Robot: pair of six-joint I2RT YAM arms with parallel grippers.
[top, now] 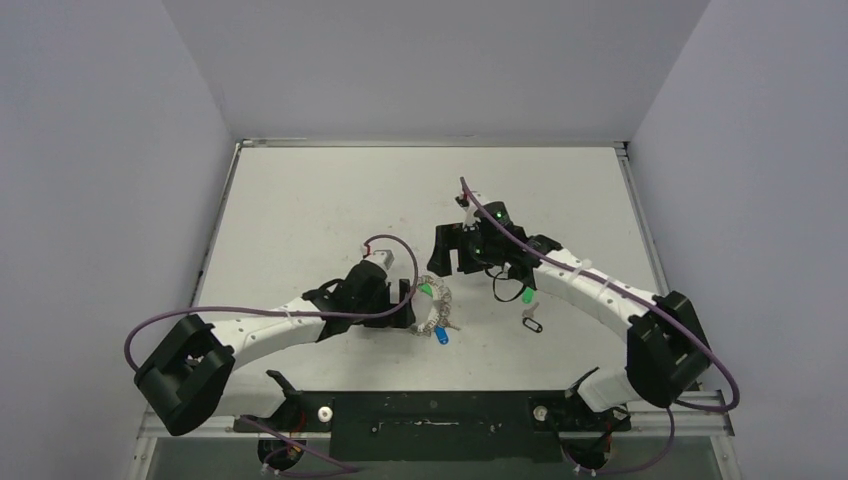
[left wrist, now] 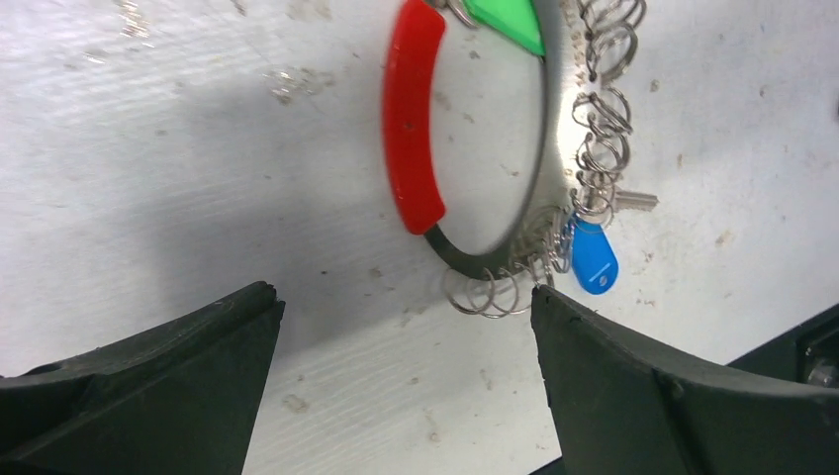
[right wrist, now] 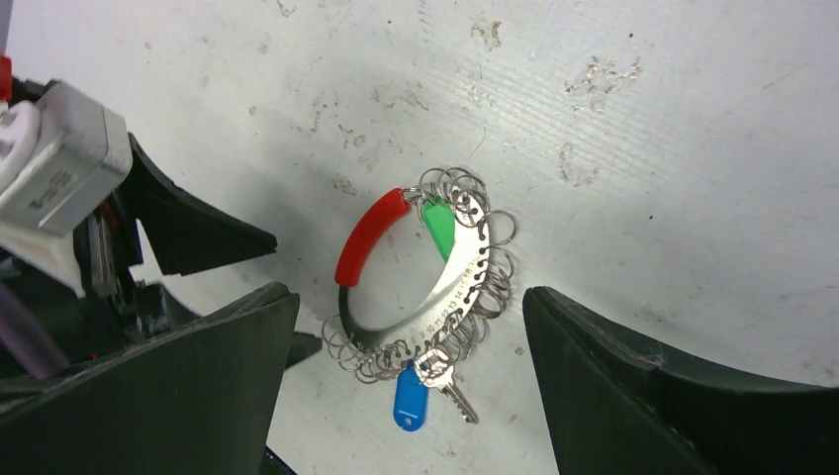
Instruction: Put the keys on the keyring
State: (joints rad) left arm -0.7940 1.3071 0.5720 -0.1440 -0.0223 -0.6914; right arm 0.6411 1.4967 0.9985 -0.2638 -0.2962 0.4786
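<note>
The keyring (top: 437, 310) lies flat on the table between both arms, a metal band with small wire rings and a red section (left wrist: 413, 119). A blue-headed key (right wrist: 409, 401) with a silver shaft (right wrist: 457, 396) hangs on it, and a green head (right wrist: 438, 228) sits next to the red part. My left gripper (left wrist: 401, 297) is open just short of the ring, its fingers apart from it. My right gripper (right wrist: 408, 295) hovers open above the ring and holds nothing. Another green-headed key (top: 526, 296) lies under the right arm.
A thin black wire loop (top: 532, 325) hangs from the right arm. The left gripper's black fingers (right wrist: 198, 233) and its white camera block show at the left of the right wrist view. Grey walls close the table on three sides.
</note>
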